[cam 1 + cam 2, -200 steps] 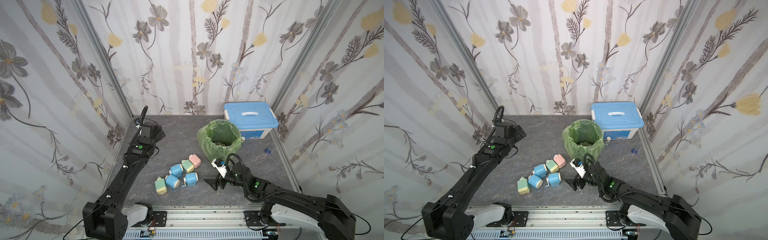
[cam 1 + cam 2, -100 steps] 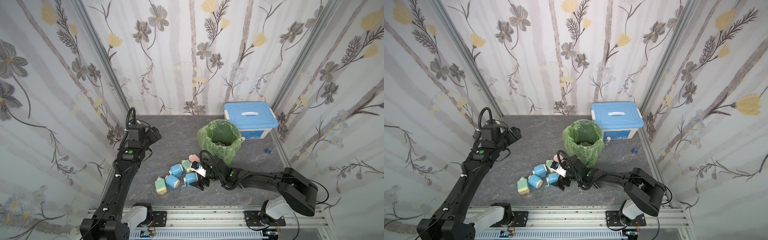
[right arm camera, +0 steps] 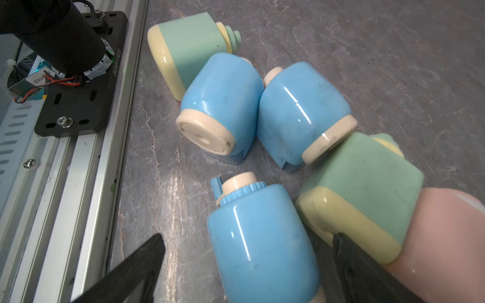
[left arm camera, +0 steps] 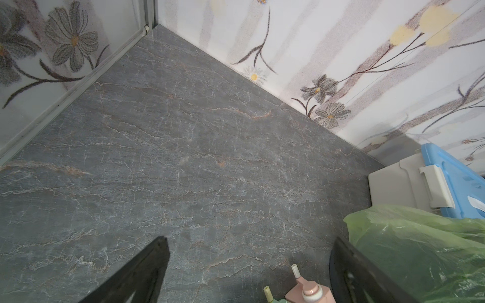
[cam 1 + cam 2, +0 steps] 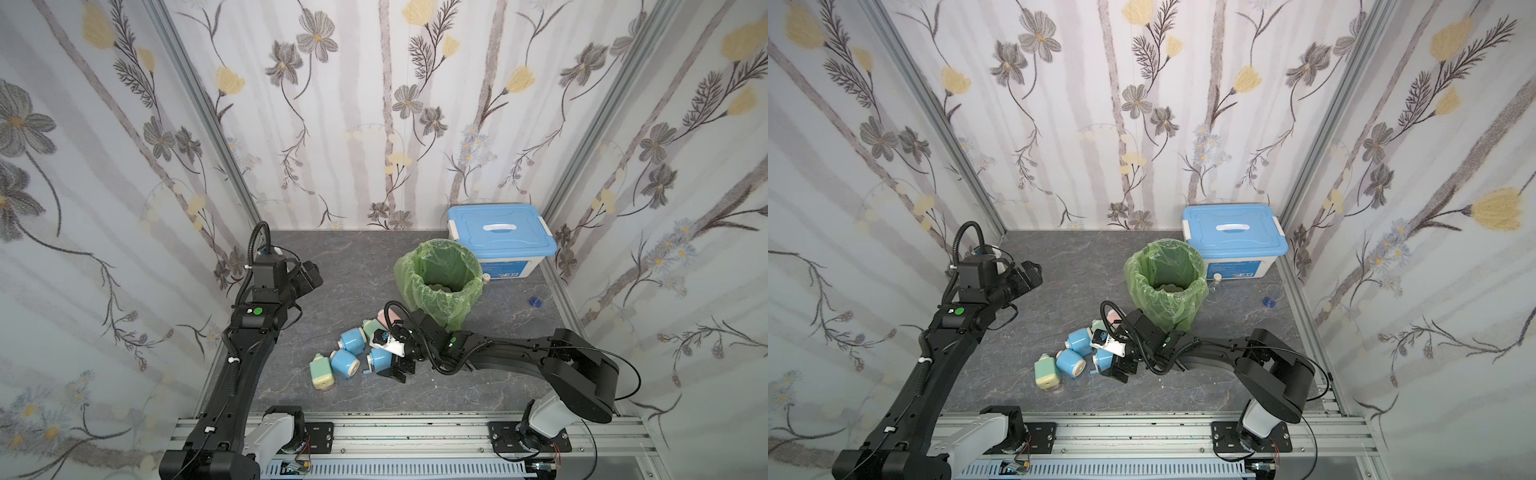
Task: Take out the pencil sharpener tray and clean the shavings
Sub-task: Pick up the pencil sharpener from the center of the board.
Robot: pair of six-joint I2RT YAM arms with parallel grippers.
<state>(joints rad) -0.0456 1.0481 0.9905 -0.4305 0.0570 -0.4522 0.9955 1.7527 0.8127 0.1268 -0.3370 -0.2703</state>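
Reaching in from the right over the last second, the right gripper (image 5: 395, 368) now straddles a blue sharpener (image 3: 262, 236) at the near edge of the cluster beside the green-lined bin (image 5: 438, 276), jaws wide and not clamped. It lies on its side, long axis along the fingers, crank end pointing away from the wrist. The left gripper (image 4: 249, 262) hangs wide open above bare table (image 4: 183, 157).

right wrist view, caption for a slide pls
Open right gripper straddles a blue sharpener lying among five other pastel sharpeners.
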